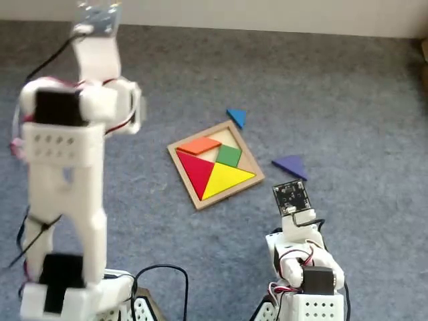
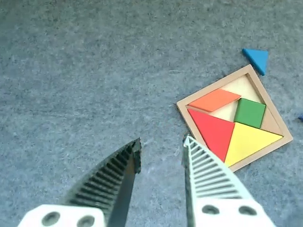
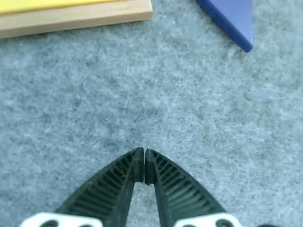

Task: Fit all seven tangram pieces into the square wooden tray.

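One purple triangle (image 3: 232, 18), right gripper (image 3: 144, 152) closed

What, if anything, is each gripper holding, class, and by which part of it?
Nothing is held. The left gripper is open over the carpet; the right gripper is shut on nothing, away from the dark blue triangle.
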